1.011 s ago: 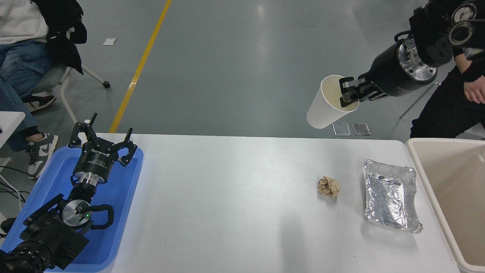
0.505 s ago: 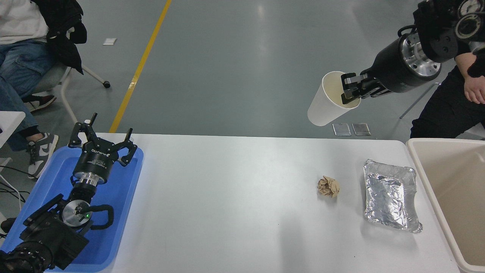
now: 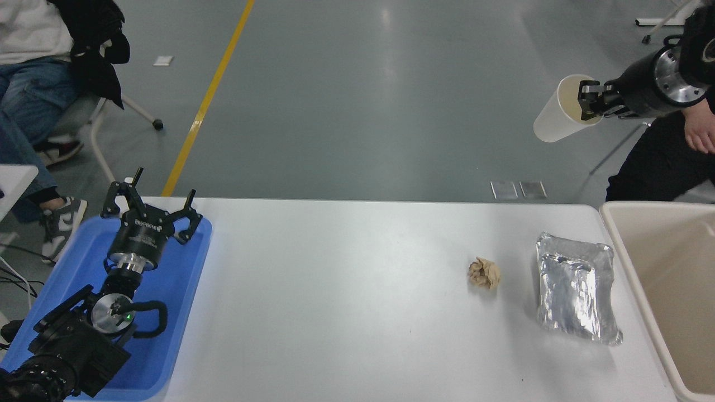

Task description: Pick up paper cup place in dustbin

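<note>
Starting nearest the camera: left arm parked at lower left, left gripper (image 3: 146,209) spread wide and holding nothing, resting over blue tray (image 3: 184,290). Noted once; no part in the work.

Mid-table: white table (image 3: 335,290) carrying brown paper ball (image 3: 484,273) and, just right of it, foil pouch (image 3: 575,290); the two near each other but apart. Neither belonging to the task.

Right edge: dustbin (image 3: 620,245), beige, mouth open upward, only its left wall and part of the inside in view, standing against the table's right end. Nothing seen inside the visible part.

Farther off, upper right: right gripper (image 3: 591,103) closed on the rim of the cup (image 3: 558,111), one finger seemingly inside the mouth and one outside. Cup carried high, tilted with mouth toward the arm and base down-left, well clear of the table, beyond the far edge and up-left of the bin. Person in dark clothing seated close behind that arm, a hand (image 3: 701,131) near the wrist.

Judged: pick done, carry under way, drop not yet made. For a sound finish, recommended bringing the cup back and right until fully over the bin's mouth, not merely over the rim, before opening. Rim pinch on thin paper judged liable to crush or let the cup swing; smooth travel advised, no tightening. Lowering toward the mouth before release advised, a light cup being apt to bounce off the wall. Clearance from the person to be kept.
</note>
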Robot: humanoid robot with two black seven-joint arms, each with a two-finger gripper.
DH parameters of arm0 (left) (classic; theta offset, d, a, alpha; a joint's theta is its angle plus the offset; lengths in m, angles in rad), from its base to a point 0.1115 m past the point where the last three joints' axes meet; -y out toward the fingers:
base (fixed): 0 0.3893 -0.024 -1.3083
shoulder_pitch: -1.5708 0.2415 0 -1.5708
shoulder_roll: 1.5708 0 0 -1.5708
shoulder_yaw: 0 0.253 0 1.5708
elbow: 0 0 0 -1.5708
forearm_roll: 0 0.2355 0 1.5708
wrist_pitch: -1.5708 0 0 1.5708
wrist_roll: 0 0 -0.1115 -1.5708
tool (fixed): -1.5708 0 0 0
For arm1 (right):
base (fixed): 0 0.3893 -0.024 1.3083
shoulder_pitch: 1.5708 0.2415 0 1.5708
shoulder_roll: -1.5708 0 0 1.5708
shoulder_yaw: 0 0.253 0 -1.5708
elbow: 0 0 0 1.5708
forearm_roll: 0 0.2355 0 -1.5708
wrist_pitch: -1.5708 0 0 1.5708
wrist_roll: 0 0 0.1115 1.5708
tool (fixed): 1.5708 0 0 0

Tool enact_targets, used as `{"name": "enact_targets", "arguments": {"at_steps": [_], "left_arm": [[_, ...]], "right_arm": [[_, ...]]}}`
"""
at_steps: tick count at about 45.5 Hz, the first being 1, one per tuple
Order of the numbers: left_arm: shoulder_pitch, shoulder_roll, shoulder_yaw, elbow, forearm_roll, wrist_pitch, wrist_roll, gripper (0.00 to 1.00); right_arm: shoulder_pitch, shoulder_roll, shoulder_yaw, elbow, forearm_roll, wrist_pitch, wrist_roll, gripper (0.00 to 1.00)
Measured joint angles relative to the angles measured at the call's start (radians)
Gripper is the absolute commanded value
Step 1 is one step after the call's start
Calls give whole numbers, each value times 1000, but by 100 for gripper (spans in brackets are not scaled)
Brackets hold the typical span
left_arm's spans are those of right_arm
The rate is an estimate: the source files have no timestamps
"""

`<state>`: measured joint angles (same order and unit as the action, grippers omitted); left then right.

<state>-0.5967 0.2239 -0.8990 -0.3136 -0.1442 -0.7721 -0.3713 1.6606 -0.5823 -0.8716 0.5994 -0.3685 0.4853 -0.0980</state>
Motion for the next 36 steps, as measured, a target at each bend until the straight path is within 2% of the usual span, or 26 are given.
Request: {"name": "enact_targets", "arguments": {"at_steps": [15, 36], "left_arm": [[0, 0, 0, 0, 0, 0, 0, 100], [0, 0, 0, 0, 0, 0, 0, 100]], "right_arm": [[-363, 1, 49, -395, 8, -131, -4, 0], [-695, 7, 201, -516, 11, -367, -8, 0]]}}
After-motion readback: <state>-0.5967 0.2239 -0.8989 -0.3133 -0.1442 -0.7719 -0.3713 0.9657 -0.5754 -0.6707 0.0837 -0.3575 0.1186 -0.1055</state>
